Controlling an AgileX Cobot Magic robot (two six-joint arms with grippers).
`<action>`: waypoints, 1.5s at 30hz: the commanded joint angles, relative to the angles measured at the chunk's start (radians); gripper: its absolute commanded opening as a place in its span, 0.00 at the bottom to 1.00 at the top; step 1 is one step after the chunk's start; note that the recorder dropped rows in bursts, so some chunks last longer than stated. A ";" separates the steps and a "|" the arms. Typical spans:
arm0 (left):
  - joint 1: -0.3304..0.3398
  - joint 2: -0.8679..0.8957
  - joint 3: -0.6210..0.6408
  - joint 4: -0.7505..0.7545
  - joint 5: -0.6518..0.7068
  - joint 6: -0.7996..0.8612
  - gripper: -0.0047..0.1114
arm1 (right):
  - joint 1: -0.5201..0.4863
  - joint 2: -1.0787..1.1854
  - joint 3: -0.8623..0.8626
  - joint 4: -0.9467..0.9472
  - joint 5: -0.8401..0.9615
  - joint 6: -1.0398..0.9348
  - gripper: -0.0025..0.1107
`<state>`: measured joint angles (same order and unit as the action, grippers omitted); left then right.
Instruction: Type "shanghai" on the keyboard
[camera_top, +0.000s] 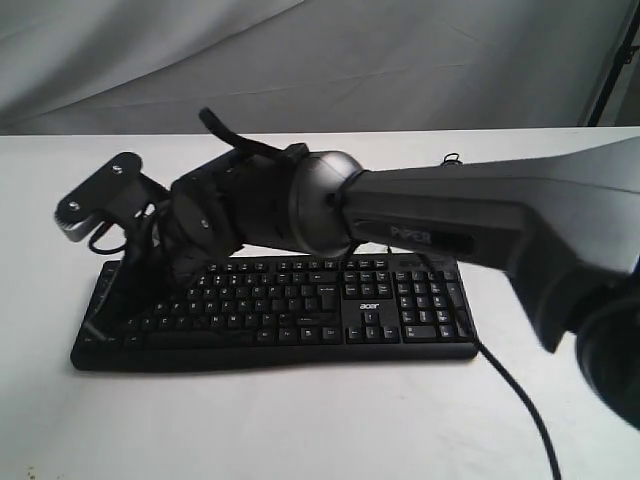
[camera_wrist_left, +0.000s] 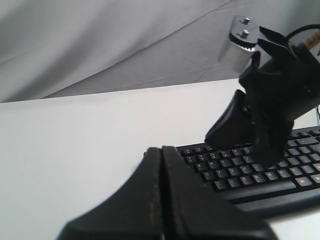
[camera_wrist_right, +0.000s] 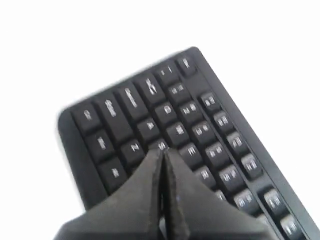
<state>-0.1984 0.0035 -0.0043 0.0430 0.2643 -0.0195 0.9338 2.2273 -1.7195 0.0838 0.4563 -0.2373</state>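
The black keyboard (camera_top: 330, 310) with white legends and an acer logo (camera_top: 367, 308) lies on the white table (camera_top: 300, 430). My right arm reaches across it from the right. My right gripper (camera_top: 118, 292) points down at the keyboard's left end. In the right wrist view the keyboard (camera_wrist_right: 200, 120) is blurred. There my right gripper (camera_wrist_right: 162, 151) is shut and empty, its tip at a key just past Z. My left gripper (camera_wrist_left: 162, 150) is shut, empty, and held level well above the table. It is not seen in the exterior view.
The thin black cable (camera_top: 510, 385) hangs from the right arm toward the front right table edge. A grey cloth backdrop (camera_top: 300, 60) hangs behind the table. A dark pole (camera_top: 612, 60) stands at the back right. The right arm's silver wrist camera (camera_wrist_left: 240, 40) sits above its gripper.
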 joint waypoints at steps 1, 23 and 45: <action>-0.004 -0.003 0.004 0.001 -0.005 -0.003 0.04 | 0.024 0.074 -0.104 0.012 -0.003 -0.003 0.02; -0.004 -0.003 0.004 0.001 -0.005 -0.003 0.04 | 0.011 0.173 -0.144 0.040 -0.103 0.008 0.02; -0.004 -0.003 0.004 0.001 -0.005 -0.003 0.04 | 0.001 0.223 -0.144 0.058 -0.145 0.009 0.02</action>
<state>-0.1984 0.0035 -0.0043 0.0430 0.2643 -0.0195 0.9479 2.4328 -1.8564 0.1363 0.3293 -0.2336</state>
